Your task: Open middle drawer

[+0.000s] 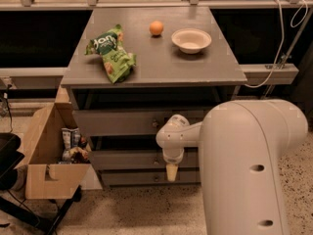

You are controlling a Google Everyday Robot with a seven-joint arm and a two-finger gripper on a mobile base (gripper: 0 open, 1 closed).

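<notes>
Speckled floor [137,209] beneath a grey cabinet [161,58].

Grey middle drawer [127,159] partly open, claw [171,172] at its front.

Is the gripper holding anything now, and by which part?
Nothing appears to be held. The gripper hangs pointing down in front of the lower edge of the middle drawer, with no object in it.
</notes>
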